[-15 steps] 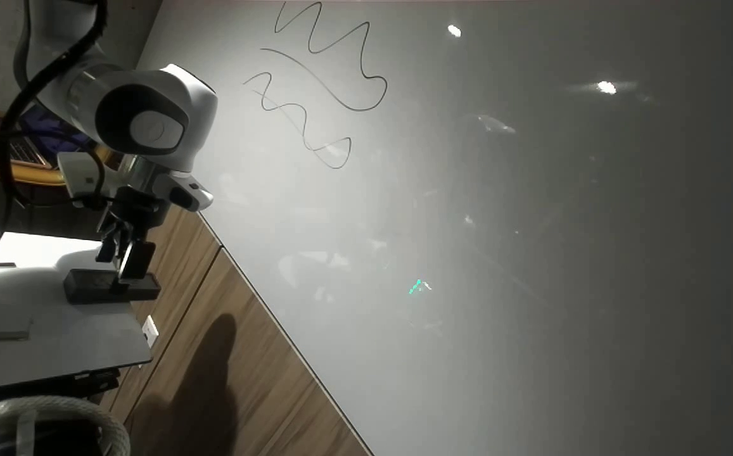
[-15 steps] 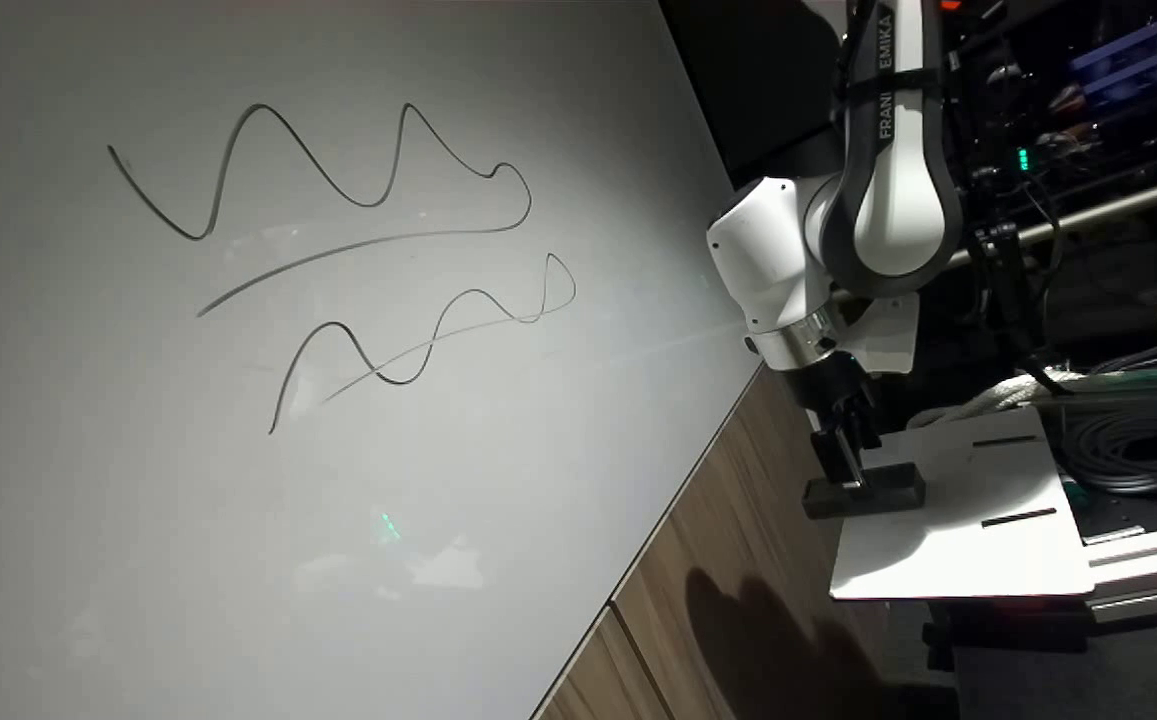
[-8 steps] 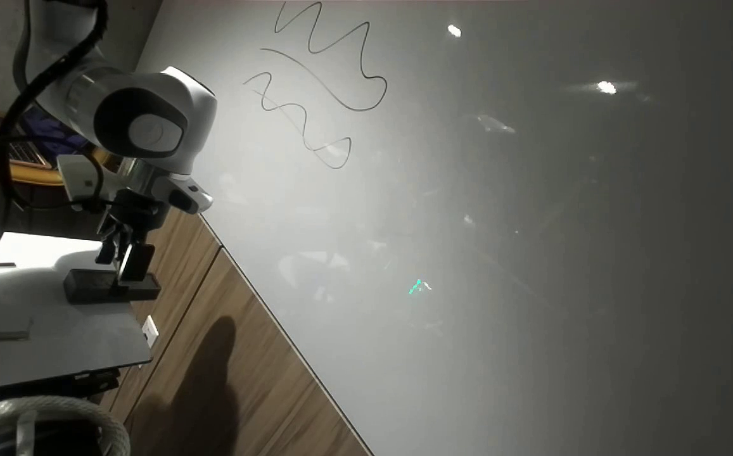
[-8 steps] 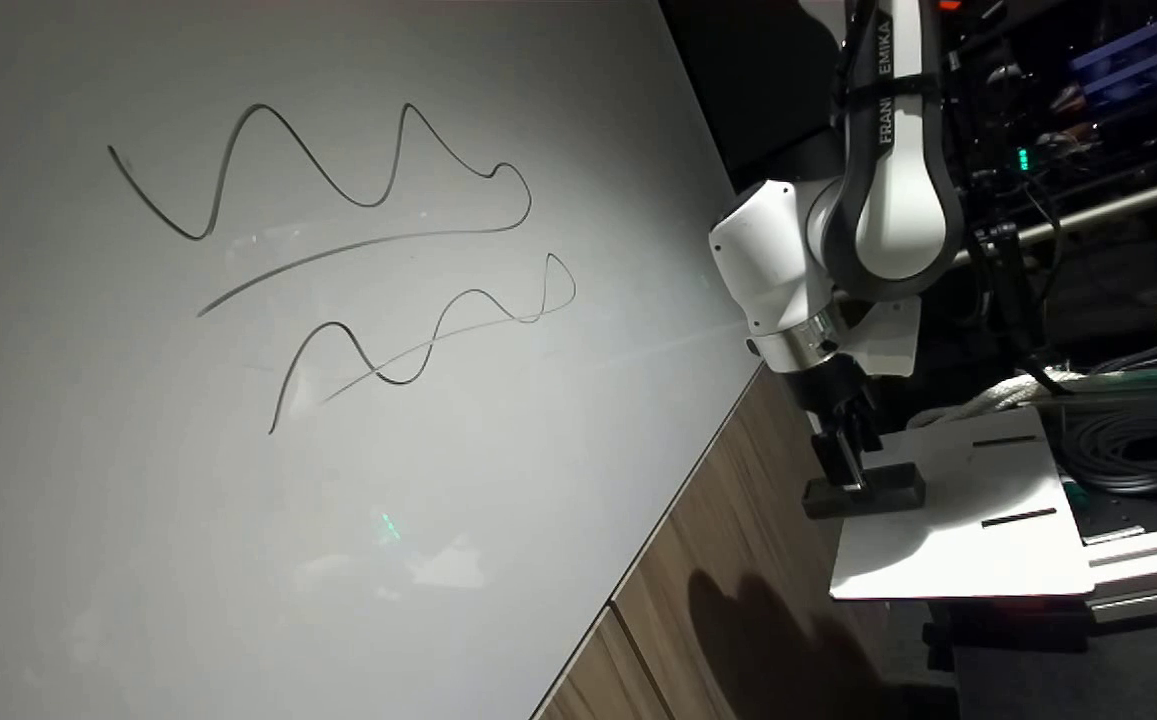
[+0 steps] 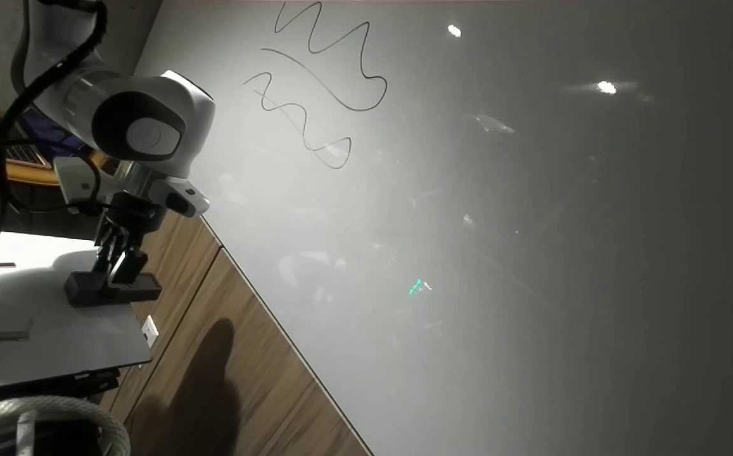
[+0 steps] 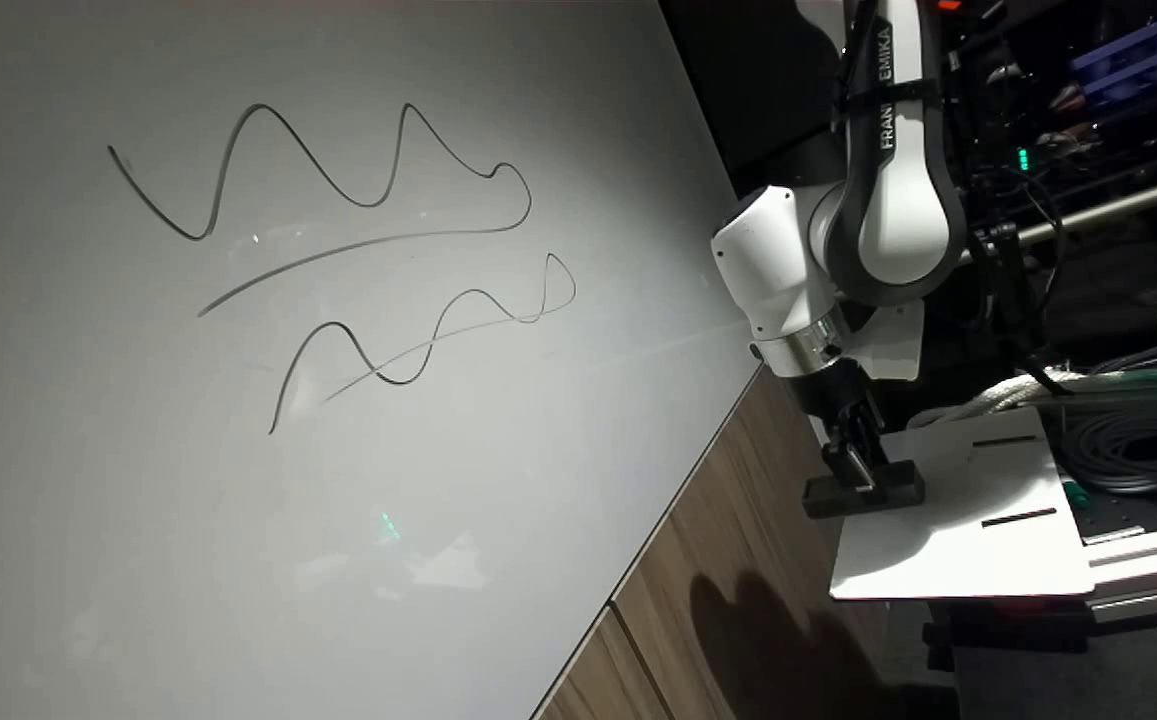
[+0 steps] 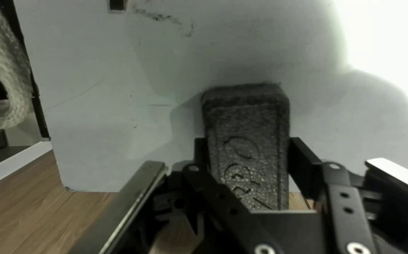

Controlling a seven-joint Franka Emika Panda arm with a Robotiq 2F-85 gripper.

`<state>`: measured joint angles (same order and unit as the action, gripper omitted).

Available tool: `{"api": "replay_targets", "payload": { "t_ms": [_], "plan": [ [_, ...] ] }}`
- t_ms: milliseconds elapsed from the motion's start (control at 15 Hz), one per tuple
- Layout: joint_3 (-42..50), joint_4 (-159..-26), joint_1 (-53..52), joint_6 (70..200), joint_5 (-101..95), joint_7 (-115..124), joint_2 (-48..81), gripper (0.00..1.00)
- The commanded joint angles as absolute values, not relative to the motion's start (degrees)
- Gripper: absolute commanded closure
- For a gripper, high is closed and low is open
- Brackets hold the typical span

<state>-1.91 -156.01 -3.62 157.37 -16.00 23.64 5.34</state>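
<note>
A dark grey block (image 7: 248, 141), felt-like and marked on top with cut outlines, lies on a white plate (image 7: 94, 81), one end reaching out past the plate's edge. The gripper (image 7: 247, 155) is closing on it: black fingers (image 7: 302, 165) sit against both long sides of the block, near its middle. In the wrist view the gripper's own parts cover the block's lower end, so how much of it overhangs is hard to judge there. Narrow slots (image 6: 1019, 517) cut into the plate show in both exterior views. Beside the plate runs a white braided rope (image 7: 15, 77), and a coil of grey cable (image 6: 1133, 483) sits near it in an exterior view. The white robot arm (image 6: 903, 235) stands above the block in both exterior views. Next to the plate is a wood-grained panel (image 5: 284, 386) with a dark shadow (image 5: 204, 392) across it, and along the panel's edge begins a large glossy whiteboard (image 6: 138, 500) bearing wavy dark lines (image 6: 368, 205), well apart from the gripper. In an exterior view a laptop (image 5: 29, 156) lies beside the arm, crossed by a black cable (image 5: 1, 171)
</note>
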Motion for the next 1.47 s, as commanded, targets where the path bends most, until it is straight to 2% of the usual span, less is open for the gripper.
{"api": "replay_targets", "payload": {
  "t_ms": [0, 333, 600, 933, 1400],
  "plan": [
    [-0.8, -156.3, -4.5, 158.3, -17.1, 23.5, 5.1, 0.71],
    [-2.1, -155.5, -5.5, 154.7, -15.9, 23.4, -0.1, 0.71],
    [-5.7, -149.8, -7.2, 149.9, -20.2, 26.1, -7.6, 0.71],
    [-14.6, -138.9, -7.8, 148.2, -23.6, 26.7, -12.4, 0.71],
    [-24.4, -116.1, -7.1, 143.5, -30.7, 30.0, -9.1, 0.71]
  ]
}}
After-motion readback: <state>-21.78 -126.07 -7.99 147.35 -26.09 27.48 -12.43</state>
